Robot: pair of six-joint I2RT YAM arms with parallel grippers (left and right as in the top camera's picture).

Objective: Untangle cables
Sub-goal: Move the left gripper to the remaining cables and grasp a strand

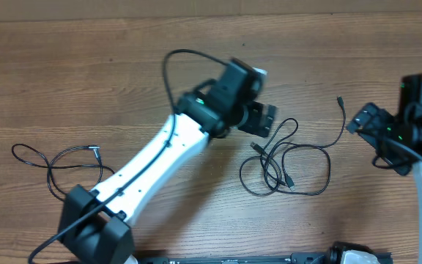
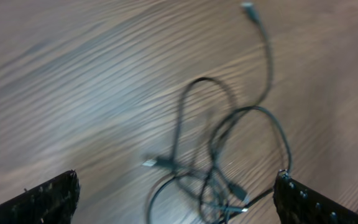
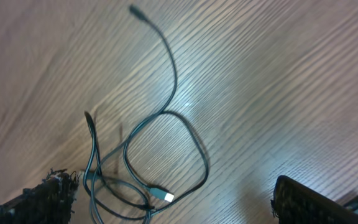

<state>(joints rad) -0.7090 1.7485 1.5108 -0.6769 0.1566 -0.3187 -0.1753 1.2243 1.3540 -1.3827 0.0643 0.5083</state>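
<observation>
While the left hand [image 1: 261,119] and right hand [image 1: 363,123] both stood wide open and empty, the knotted cables [image 1: 272,170] lay on the desk [image 1: 86,73] between them, nearest the left hand, one loose end trailing toward the right.

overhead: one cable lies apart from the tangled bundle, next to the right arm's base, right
Not quite. The lone cable does lie apart from the tangled bundle, but it is next to the left arm's base, not the right arm's. The overhead view shows this.
</observation>
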